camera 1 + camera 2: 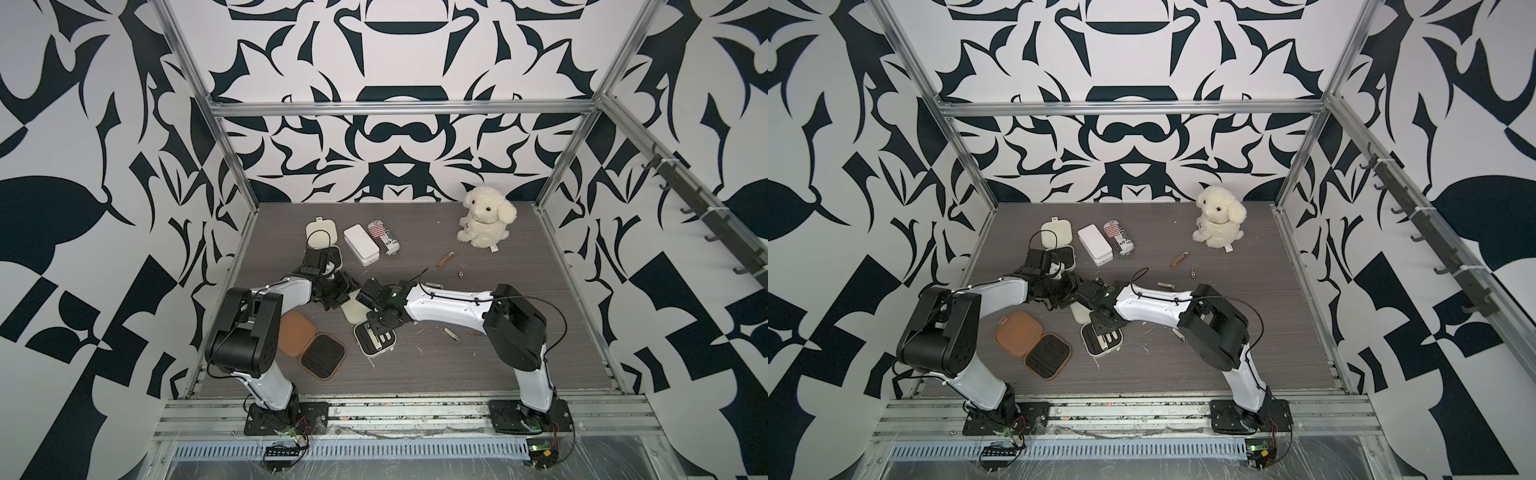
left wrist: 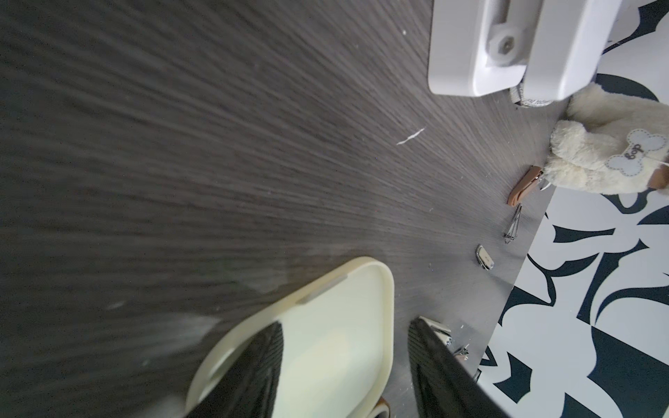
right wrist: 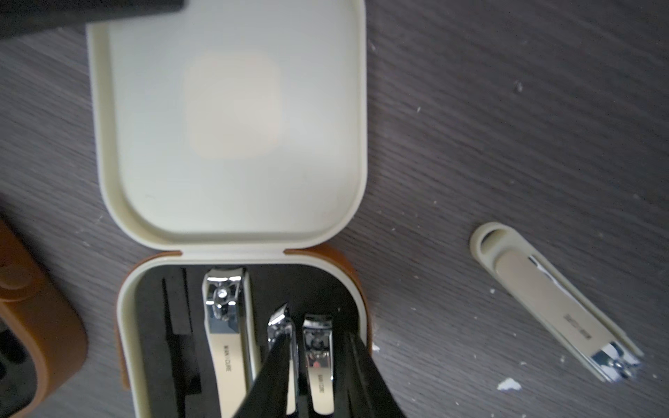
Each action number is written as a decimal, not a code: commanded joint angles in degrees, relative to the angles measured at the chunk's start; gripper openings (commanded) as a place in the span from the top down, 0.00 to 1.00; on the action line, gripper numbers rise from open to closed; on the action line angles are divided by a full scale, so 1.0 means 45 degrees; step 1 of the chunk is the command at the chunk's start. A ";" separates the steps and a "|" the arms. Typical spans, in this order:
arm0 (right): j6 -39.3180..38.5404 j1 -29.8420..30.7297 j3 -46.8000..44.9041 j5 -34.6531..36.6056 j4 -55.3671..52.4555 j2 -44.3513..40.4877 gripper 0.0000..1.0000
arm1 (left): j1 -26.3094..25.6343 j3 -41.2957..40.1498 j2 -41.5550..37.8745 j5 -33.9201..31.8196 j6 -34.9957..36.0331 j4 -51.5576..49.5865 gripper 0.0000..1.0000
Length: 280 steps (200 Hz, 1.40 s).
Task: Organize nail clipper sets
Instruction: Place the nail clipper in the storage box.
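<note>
Slotting clippers into case: right gripper parted astride one, left gripper parted over lid (steadying, probably); next, lift clear, fetch loose clipper at 3 o'clock.

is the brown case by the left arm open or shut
Open: the tan-brown rounded-square hinged case lies spread flat, lid beside its black slotted inside.

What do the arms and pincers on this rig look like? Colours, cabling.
The left arm and right arm have glossy white link shells between bulky black joint housings, on black base plates. Thin black cables run along the white shells, looping loose near the right elbow. The pincer fingers are matte black with ribbed faces.
</note>
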 commanded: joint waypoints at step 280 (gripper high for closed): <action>0.0274 -0.0168 -0.0009 -0.0188 0.0428 0.0053 0.89 | 0.0037 0.0366 -0.0075 -0.0205 0.0525 -0.1510 0.37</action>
